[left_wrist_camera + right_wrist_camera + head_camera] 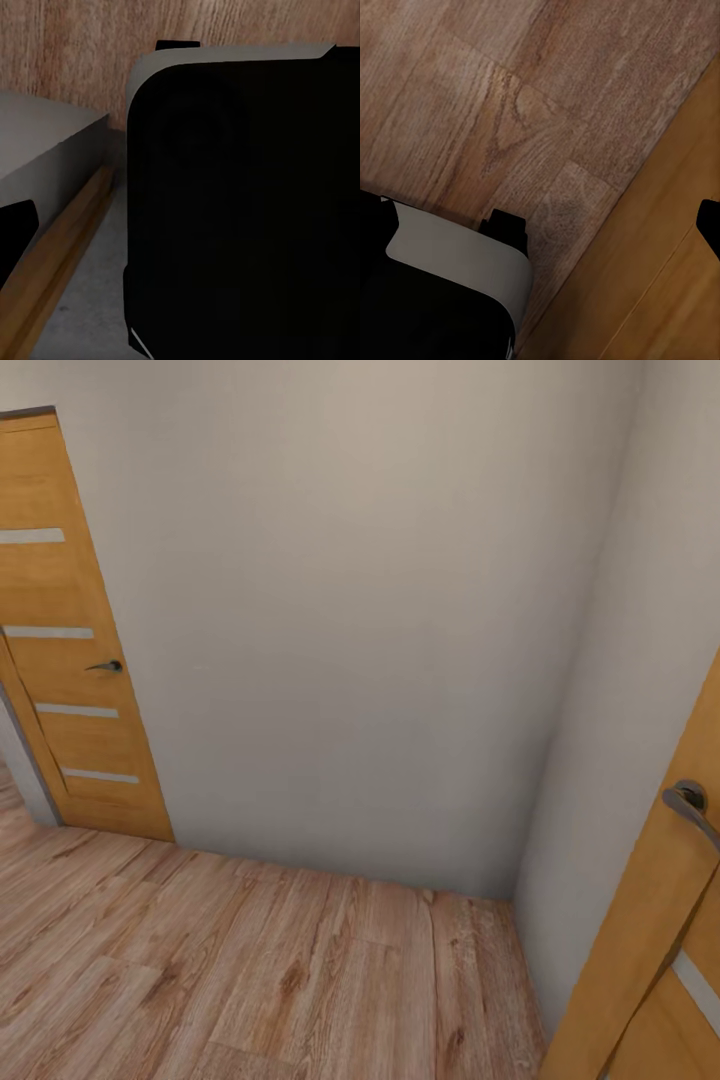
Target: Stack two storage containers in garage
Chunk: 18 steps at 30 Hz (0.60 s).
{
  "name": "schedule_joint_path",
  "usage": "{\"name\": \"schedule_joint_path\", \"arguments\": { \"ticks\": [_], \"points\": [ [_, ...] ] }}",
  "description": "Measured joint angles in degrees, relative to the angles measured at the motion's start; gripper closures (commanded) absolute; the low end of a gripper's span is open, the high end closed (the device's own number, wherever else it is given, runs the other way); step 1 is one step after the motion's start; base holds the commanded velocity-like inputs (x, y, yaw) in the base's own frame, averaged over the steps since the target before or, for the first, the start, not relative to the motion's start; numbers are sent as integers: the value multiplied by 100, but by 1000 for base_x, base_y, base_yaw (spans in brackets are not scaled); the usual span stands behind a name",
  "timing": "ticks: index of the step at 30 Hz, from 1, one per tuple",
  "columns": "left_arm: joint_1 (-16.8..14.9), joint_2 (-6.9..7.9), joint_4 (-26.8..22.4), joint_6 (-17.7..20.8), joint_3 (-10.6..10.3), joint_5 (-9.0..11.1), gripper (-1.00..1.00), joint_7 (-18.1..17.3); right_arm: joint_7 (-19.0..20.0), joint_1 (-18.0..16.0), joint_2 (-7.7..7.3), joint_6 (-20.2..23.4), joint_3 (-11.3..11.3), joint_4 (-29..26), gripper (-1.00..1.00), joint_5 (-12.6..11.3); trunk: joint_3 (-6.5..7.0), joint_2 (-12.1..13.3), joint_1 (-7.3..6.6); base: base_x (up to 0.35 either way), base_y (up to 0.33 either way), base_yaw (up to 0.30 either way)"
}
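Observation:
The two storage containers are out of view. I face a corner of plain pale walls (350, 610) over a light wood plank floor (250, 970). My left gripper (180, 232) looks down past my own black and white base (240, 210); one dark fingertip (15, 232) sits at the frame's edge and nothing is held. My right gripper (540, 221) hangs over the plank floor (510, 112), fingertips (709, 225) far apart, nothing between them.
A closed orange-wood door (70, 660) with a dark lever handle (108, 666) stands at the left. A second such door (660, 940) with a handle (690, 805) is close at my right, beside the right gripper (660, 285). The wall blocks the way ahead.

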Motion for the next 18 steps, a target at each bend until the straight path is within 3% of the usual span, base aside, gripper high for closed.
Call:
{"name": "schedule_joint_path", "arguments": {
  "ticks": [18],
  "points": [
    [0,-4,0,3,0,0,-100,6,1,0,0,0,3,0,-100,0,0,0,0,0,0,0]
  ]
}}
